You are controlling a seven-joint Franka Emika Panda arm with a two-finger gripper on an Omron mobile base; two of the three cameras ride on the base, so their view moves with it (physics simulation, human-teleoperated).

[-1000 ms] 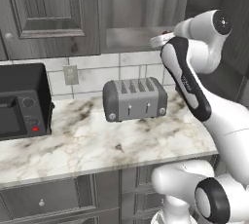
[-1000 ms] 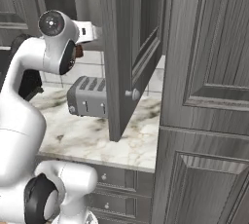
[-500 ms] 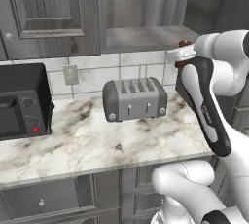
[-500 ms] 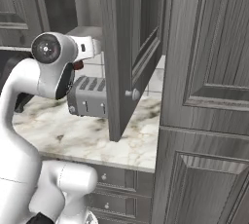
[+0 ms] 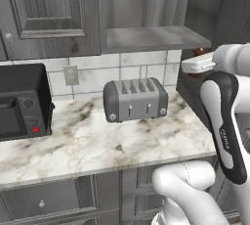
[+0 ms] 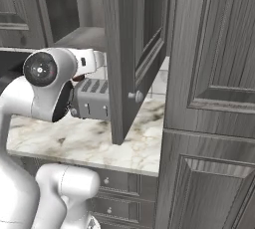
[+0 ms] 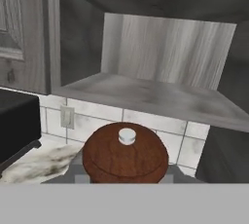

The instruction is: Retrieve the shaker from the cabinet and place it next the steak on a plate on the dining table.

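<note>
Already the shaker (image 7: 125, 154) is out of the cabinet (image 7: 160, 57), its knob top just before the hand camera, clenched in the gripper (image 5: 197, 65), whose jaws are hidden under it. A second ago the hand sat higher, nearer the cabinet shelf (image 5: 151, 37); it has since drawn back and down toward the counter's right edge, above and right of the toaster (image 5: 135, 100). Retrieval looks done; the carry to the dining table is ahead. From the left base only a reddish sliver of the shaker peeps behind the white hand. Open cabinet door (image 6: 133, 54) blocks much of the right base view. Plate, steak: unsighted
</note>
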